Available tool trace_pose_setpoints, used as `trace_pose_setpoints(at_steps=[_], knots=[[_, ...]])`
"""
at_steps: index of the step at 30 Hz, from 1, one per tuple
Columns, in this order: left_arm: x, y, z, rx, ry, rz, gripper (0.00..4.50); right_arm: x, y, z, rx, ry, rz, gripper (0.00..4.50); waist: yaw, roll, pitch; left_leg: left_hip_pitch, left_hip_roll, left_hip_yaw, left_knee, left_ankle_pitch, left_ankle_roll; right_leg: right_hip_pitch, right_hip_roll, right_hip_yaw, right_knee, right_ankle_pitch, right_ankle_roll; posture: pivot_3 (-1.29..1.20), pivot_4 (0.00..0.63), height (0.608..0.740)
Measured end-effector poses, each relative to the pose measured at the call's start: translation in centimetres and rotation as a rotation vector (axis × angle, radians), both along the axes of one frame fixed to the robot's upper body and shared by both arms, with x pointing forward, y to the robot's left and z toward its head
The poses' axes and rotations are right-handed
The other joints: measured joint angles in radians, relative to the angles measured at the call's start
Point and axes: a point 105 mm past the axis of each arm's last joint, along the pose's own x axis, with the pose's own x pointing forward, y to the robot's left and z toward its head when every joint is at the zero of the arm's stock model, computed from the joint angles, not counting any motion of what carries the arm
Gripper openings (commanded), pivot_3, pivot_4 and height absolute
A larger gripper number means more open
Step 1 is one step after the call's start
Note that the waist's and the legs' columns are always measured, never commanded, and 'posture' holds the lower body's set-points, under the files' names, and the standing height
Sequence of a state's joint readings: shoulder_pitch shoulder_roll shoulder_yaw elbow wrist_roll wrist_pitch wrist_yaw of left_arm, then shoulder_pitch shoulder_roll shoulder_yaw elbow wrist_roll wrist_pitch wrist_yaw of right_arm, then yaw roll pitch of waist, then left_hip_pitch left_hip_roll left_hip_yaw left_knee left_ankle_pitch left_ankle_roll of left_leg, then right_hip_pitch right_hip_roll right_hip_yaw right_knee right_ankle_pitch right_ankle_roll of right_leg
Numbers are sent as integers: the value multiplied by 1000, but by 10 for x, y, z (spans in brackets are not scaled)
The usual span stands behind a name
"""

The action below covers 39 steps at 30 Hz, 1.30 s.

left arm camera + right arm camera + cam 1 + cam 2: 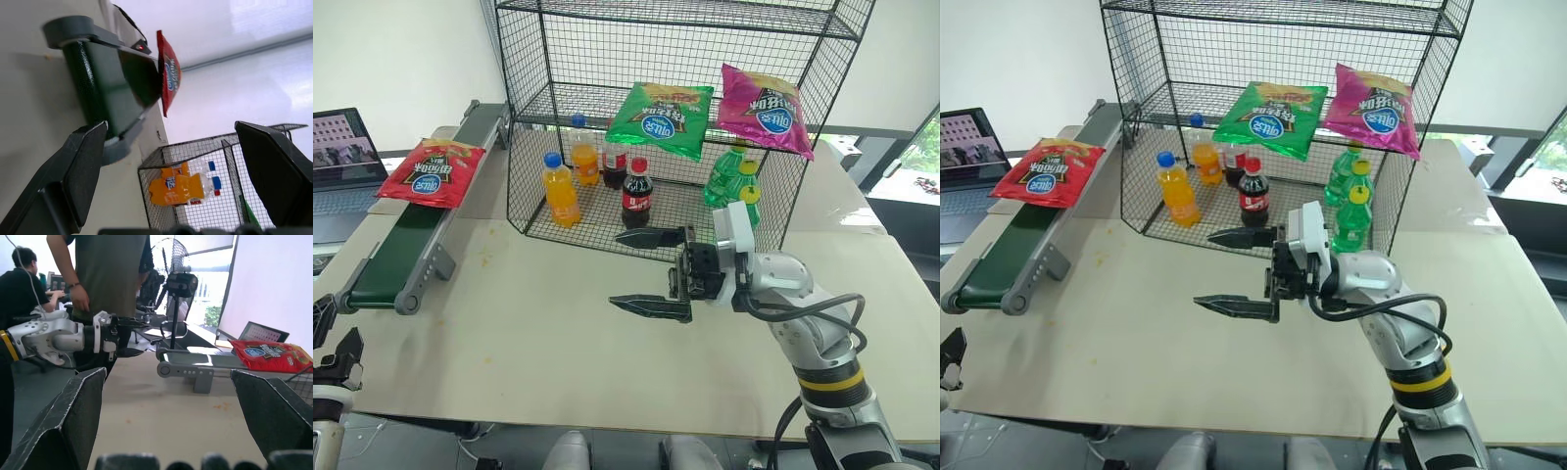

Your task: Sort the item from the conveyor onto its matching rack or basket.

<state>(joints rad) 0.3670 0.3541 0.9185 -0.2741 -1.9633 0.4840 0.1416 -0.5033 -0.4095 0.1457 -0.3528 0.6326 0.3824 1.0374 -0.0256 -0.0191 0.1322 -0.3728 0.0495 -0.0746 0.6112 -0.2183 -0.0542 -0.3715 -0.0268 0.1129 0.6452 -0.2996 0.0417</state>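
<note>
**Inspector A:** Red chip bag (431, 172), one in number, is lying on the dark green belt of the conveyor (394, 257), about midway along it and overhanging the side rail. Nothing is gripping it.

**Inspector B:** Rack (675, 108) count, please.

**Inspector A:** Two bags are sitting on the middle tier: one green chip bag (661, 119) and one magenta chip bag (762, 108), side by side. On the bottom tier I am counting two orange drink bottles (560, 190), two cola bottles (636, 193) and three green bottles (732, 176).

**Inspector B:** Grippers?

**Inspector A:** Two. Right gripper (651, 271) is hovering over the table (529, 333) in front of the rack, fingers spread wide, holding nothing. Left gripper (181, 171) is facing the conveyor's near end, fingers likewise standing far apart and empty.

**Inspector B:** Anything else?

**Inspector A:** One laptop (342, 157) is sitting beside the conveyor, and two people (105, 279) are showing beyond the table in the right wrist view.
</note>
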Motion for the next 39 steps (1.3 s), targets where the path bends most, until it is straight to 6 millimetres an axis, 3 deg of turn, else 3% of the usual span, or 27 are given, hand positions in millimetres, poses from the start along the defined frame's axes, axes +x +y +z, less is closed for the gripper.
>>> trace_pose_setpoints(at_steps=[14, 36, 39], knots=[[8, -4, -3, -12, 7, -26, 4466, 5, 4, 7, 16, -11, -9, 4500, 7, 0, 0, 0, 0, 0, -2, 0, 0, 0, 0, 0, -1, 0, 0, 0, 150, 740], [9, 9, -7, 29, 3, -58, 4466, 5, 6, 15, 19, -37, -2, 4500, 6, -1, 1, 0, 0, 0, -4, 0, -1, -1, 0, 0, -3, -1, -1, 0, 150, 740], [9, 14, -6, 35, -2, -51, 3674, 5, 6, 15, 20, -36, -3, 4500, 6, -1, 1, 0, 0, 0, -4, 0, -1, -2, 0, 0, -3, -1, -1, 0, 150, 740]])
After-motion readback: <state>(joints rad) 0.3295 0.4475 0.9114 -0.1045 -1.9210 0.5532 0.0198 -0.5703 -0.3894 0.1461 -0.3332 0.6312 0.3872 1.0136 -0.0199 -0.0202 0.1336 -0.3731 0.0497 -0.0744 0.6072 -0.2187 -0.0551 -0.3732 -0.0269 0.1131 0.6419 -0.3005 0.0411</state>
